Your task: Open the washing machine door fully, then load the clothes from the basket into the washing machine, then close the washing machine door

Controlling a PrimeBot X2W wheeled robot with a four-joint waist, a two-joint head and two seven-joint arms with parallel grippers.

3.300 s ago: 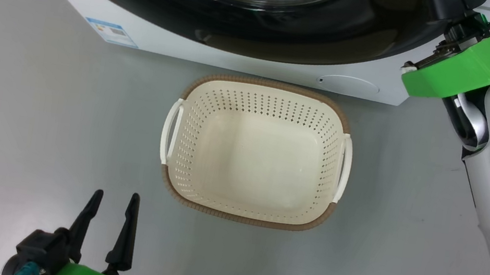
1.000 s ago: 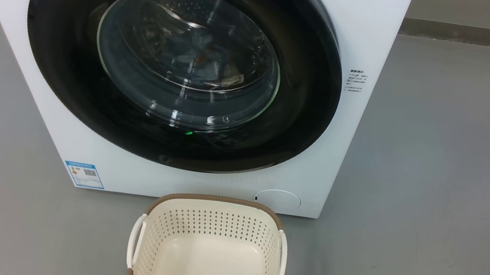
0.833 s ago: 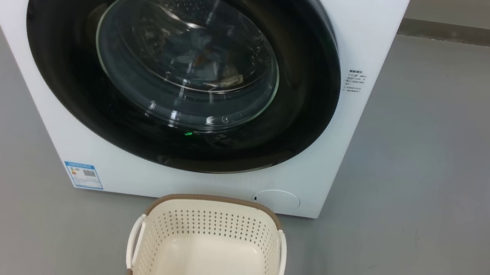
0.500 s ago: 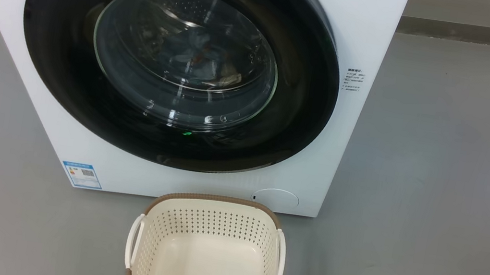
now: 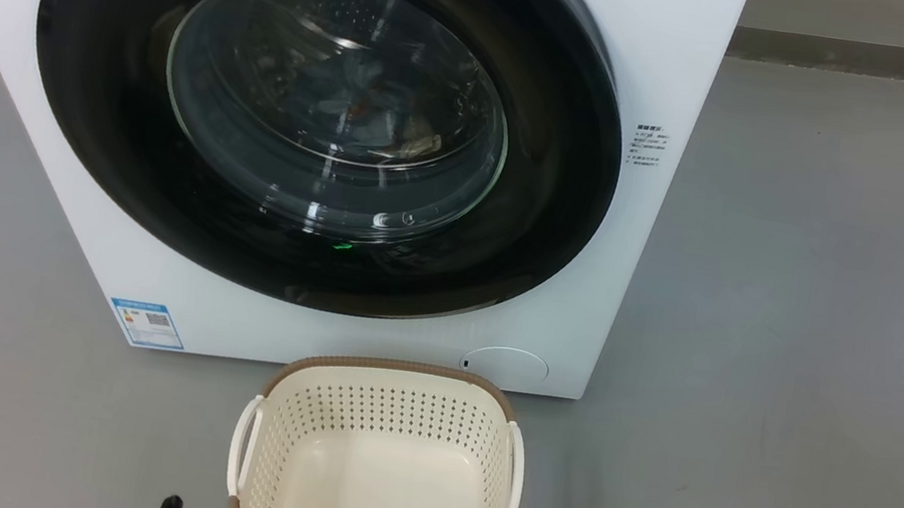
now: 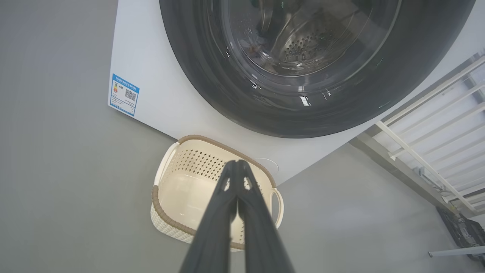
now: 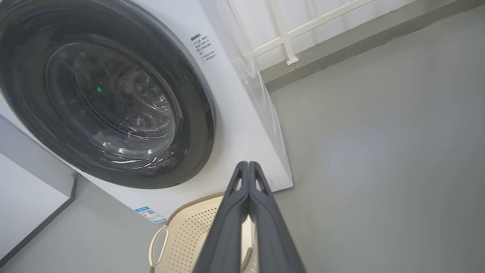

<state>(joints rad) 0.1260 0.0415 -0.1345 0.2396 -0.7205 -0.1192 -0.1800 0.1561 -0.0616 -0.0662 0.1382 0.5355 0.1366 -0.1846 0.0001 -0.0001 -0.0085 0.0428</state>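
Since earlier, right gripper (image 7: 248, 163) has come off door edge and sits low. Left gripper (image 6: 237, 163): fingers pressed together, holding nothing. Blue label (image 5: 146, 323) with QR code at lower corner of washing machine (image 5: 679, 55); we cannot read print. Washing machine door (image 5: 543, 241) closed, clothes (image 5: 366, 111) behind glass. Basket (image 5: 399, 369) on floor (image 5: 813, 299) just before machine. Small black text (image 5: 649, 146) right of door, illegible. Right gripper tips together, holding nothing.

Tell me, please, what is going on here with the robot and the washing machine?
Nothing is being handled right now. The washing machine door is closed, and the clothes show through its glass, inside the washing machine. The basket sits empty on the floor in front. The left gripper and the right gripper are both shut, holding nothing, near the basket. The job looks done.
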